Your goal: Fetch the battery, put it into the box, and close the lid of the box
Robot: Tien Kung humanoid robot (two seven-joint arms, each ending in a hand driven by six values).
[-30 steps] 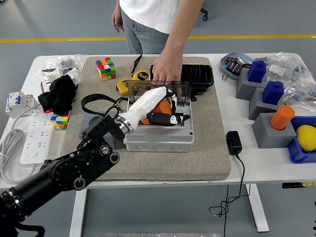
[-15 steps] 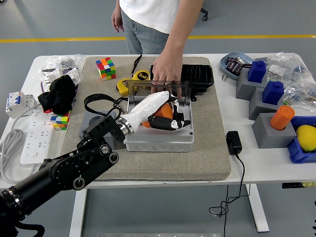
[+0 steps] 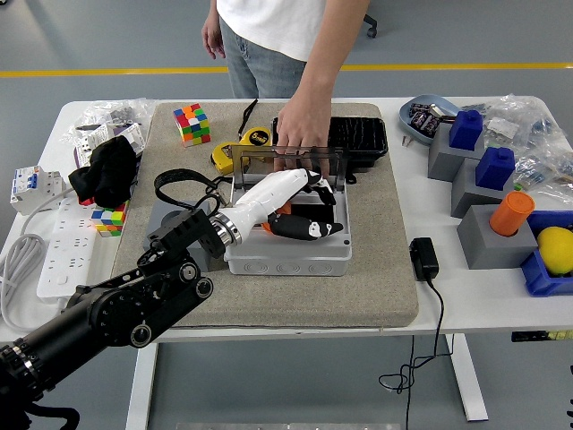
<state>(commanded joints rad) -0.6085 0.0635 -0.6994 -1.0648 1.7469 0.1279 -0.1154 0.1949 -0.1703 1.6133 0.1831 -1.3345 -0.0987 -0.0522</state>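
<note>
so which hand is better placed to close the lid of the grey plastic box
Left, probably. The robot's left hand is already inside the grey plastic box, just in front of its upright smoky transparent lid. The right arm is not in view. A person's hand rests on the lid's top edge.

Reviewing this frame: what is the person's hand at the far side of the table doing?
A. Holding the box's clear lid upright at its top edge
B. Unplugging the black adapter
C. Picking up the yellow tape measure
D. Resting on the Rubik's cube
A. The person's hand rests on the top edge of the clear lid, which stands upright behind the grey box while the robot's left hand reaches inside.
</note>
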